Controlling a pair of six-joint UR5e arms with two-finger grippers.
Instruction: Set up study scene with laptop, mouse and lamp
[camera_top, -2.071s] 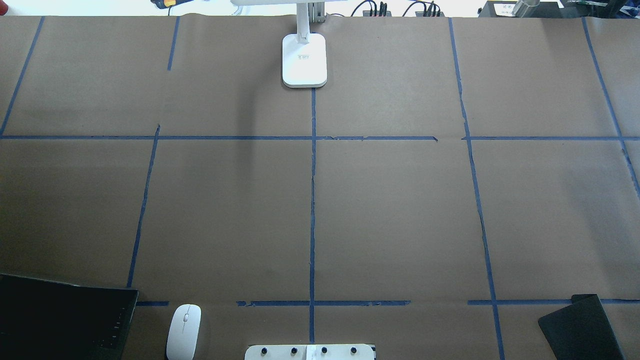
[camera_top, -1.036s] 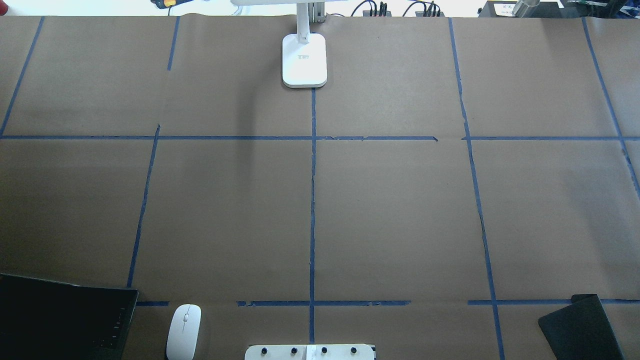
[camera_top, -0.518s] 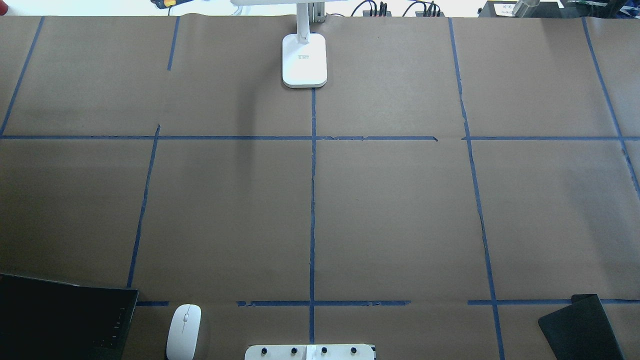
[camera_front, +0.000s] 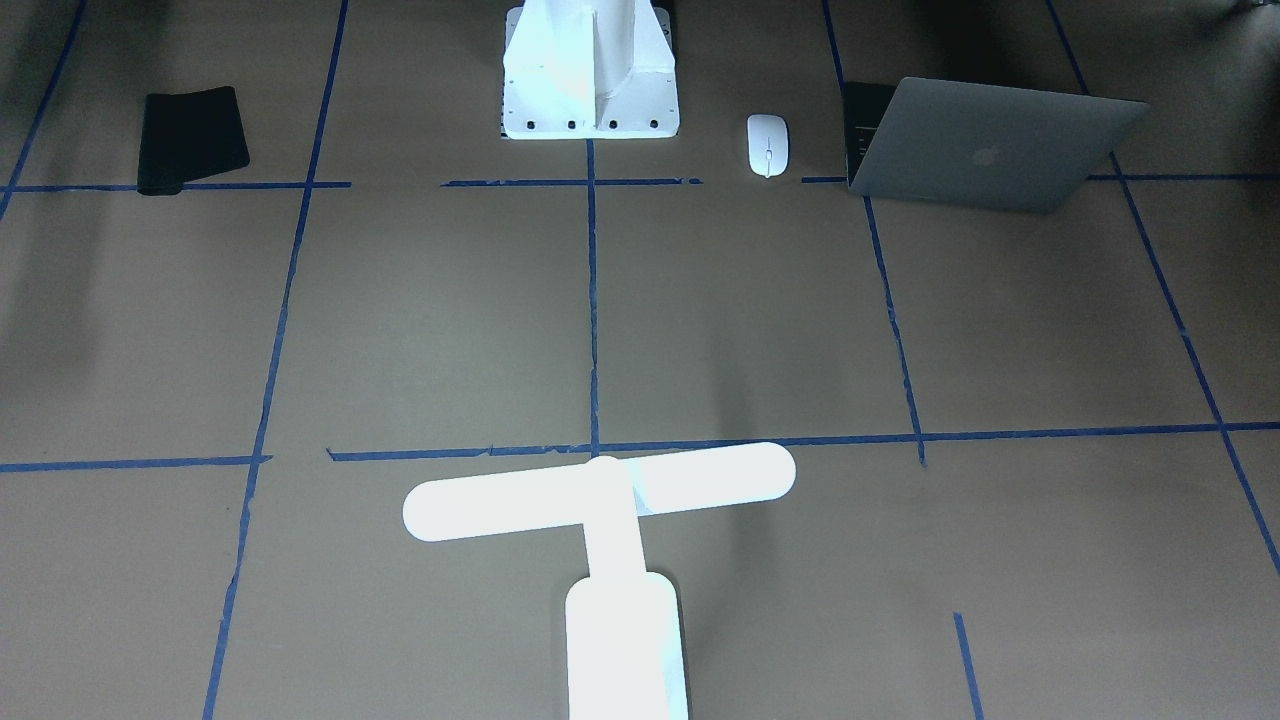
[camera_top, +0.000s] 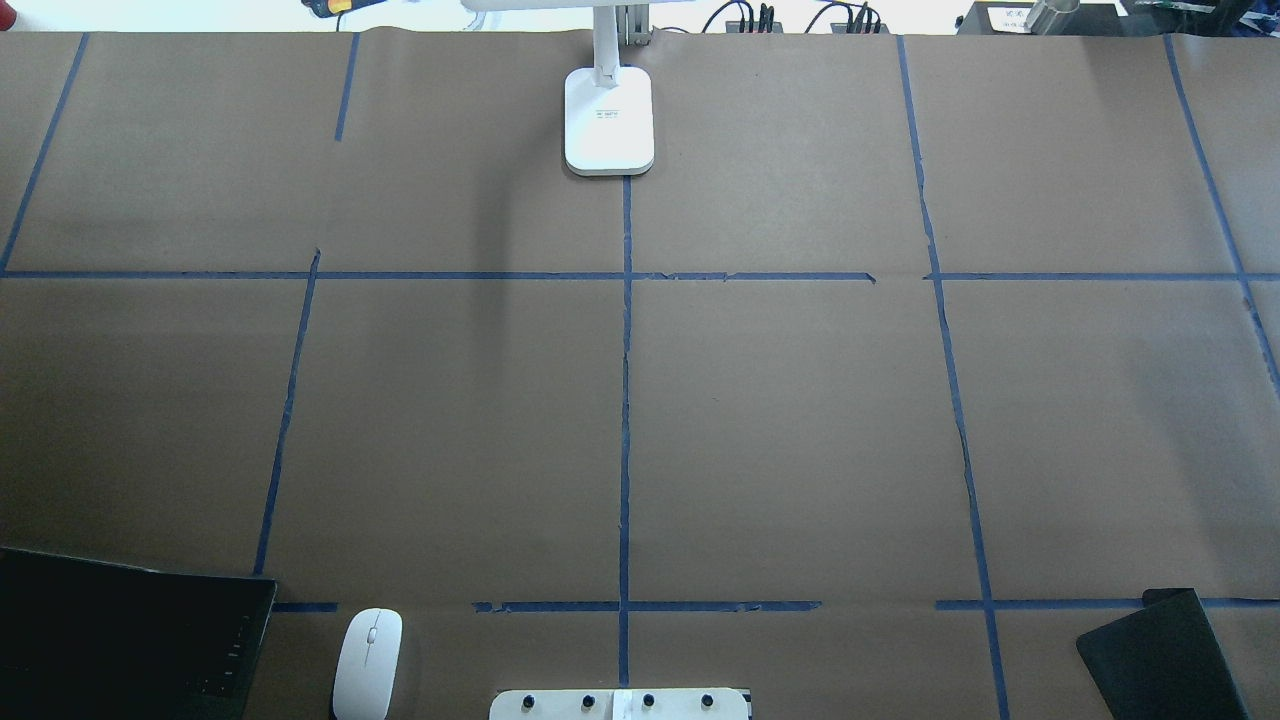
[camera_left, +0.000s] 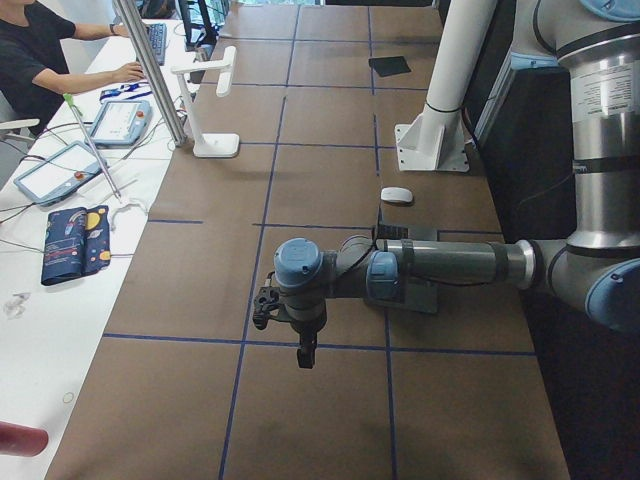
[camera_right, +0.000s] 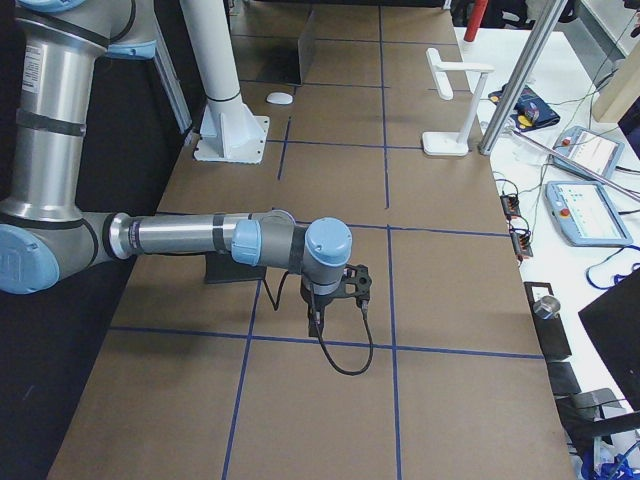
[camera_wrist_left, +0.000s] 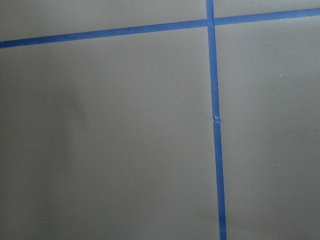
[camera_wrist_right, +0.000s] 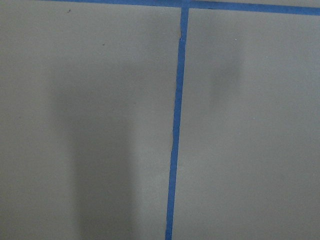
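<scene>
The grey laptop (camera_front: 980, 145) stands open at the near left corner; the overhead view shows its dark inside (camera_top: 120, 640). The white mouse (camera_front: 767, 145) (camera_top: 367, 662) lies beside it, apart from it. The white T-shaped lamp (camera_front: 600, 500) stands upright at the far middle edge, its base (camera_top: 609, 120) on the centre tape line. My left gripper (camera_left: 305, 355) and right gripper (camera_right: 318, 320) show only in the side views, hanging over bare paper away from all three things. I cannot tell whether they are open or shut. Both wrist views show only paper and tape.
A black mat (camera_front: 192, 137) (camera_top: 1160, 660) lies at the near right corner. The white bolt-holed pedestal (camera_front: 590, 100) stands at the near middle edge. Brown paper with blue tape lines (camera_top: 625, 400) covers the table. An operator (camera_left: 40, 50) sits beyond the far edge.
</scene>
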